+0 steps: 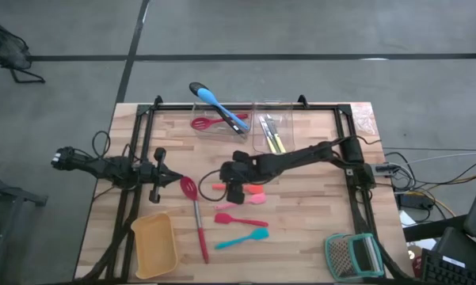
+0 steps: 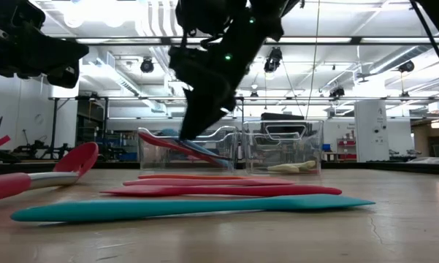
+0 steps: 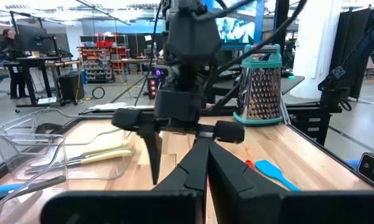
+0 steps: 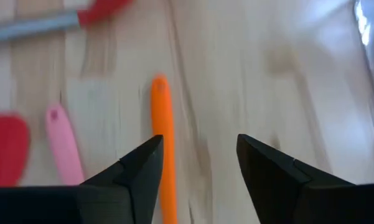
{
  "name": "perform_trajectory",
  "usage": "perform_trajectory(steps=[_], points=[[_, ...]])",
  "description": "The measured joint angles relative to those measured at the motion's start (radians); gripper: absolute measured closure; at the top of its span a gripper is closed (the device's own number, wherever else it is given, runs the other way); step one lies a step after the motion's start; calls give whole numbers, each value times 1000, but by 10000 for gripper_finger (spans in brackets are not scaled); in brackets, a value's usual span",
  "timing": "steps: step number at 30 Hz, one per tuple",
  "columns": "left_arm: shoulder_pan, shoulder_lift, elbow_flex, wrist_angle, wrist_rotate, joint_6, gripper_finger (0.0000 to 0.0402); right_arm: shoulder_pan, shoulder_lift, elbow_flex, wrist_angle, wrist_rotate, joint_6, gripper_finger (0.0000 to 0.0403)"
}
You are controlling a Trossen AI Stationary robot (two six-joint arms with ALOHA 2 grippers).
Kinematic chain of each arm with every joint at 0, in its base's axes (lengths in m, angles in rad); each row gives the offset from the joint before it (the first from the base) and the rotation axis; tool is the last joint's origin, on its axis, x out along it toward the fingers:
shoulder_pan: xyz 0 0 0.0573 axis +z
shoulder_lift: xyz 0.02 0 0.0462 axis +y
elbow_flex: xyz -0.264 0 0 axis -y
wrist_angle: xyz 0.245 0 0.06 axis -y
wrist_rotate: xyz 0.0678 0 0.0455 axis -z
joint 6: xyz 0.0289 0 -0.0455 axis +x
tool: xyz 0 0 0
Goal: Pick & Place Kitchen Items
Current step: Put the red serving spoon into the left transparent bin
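Hovering over mid-tabletop, right gripper sits just above the orange spatula — fingers spread apart, nothing held; the orange handle runs up beside one finger rather than centred in the gap.

Left gripper waits near the left edge of the tabletop, fingers shut, empty.

Items on the tabletop:
- pink spatula just beside the orange one, on the near side
- red spatula next toward the near edge, then teal spatula closest to it
- long red slotted spoon left of the spatulas, head toward the left gripper, handle pointing at the near edge
- yellow tray at the near-left corner
- grater at the near-right corner, standing upright

Along the far edge — two clear tubs side by side. Left tub has a second red slotted spoon, with the blue spoon and black spoon sticking out over its rim. Right tub holds the yellow-handled cutlery.

Low view: the spatulas lie flat in a stack-like row, teal nearest the camera.
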Motion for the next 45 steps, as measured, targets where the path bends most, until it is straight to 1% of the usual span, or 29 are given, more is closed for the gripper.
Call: perform_trajectory(steps=[3, 5, 9, 12, 13, 15, 21, 26, 33, 37, 40, 45], points=[[0, 0, 0, 0, 0, 0, 390, 8, -9, 0, -82, 24, -3, 227], [0, 0, 0, 0, 0, 0, 390, 18, -29, 0, -120, 46, -25, 249], [0, 0, 0, 0, 0, 0, 390, 46, -114, -21, -164, 99, -65, 318], [0, 0, 0, 0, 0, 0, 390, 48, -204, -97, -151, 102, -84, 375], [0, 0, 0, 0, 0, 0, 390, 46, -240, -134, -137, 103, -86, 384], [0, 0, 0, 0, 0, 0, 390, 44, -326, -216, -73, 107, -88, 387], [0, 0, 0, 0, 0, 0, 390, 51, -610, -503, 241, 92, -110, 394], [0, 0, 0, 0, 0, 0, 390, 79, -849, -702, 394, 94, -139, 394], [0, 0, 0, 0, 0, 0, 390, 75, -1134, -892, 464, 108, -102, 394], [0, 0, 0, 0, 0, 0, 390, 77, -1249, -976, 474, 55, -174, 394], [0, 0, 0, 0, 0, 0, 390, 75, -1331, -1028, 479, 53, -216, 394], [0, 0, 0, 0, 0, 0, 390, 44, -1453, -1097, 479, 52, -175, 394]])
